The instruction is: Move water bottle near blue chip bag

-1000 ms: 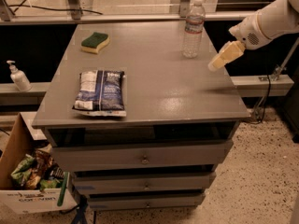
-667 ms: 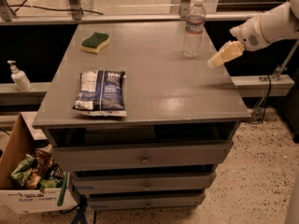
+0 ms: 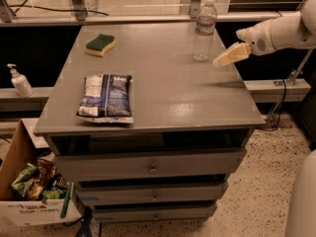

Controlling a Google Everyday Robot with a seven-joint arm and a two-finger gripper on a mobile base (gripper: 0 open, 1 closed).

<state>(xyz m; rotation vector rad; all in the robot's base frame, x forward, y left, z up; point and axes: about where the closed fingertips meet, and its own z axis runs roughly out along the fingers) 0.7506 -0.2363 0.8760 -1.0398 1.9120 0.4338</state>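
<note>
Water bottle (image 3: 205, 31) stands upright, cap on, at far right of grey drawer cabinet (image 3: 168, 83) top. Gripper (image 3: 231, 55) hovers above cabinet's right edge, just right of bottle and apart from it; whether claw is open or closed cannot be told. Blue chip bag (image 3: 106, 97) lies flat at cabinet's near left, well apart from bottle. Green-and-yellow sponge (image 3: 100, 44) sits at cabinet's far left. White pump bottle (image 3: 19, 81) stands left of cabinet; cardboard box (image 3: 17, 154) holding snack packets (image 3: 34, 181) on floor at cabinet's lower left.
</note>
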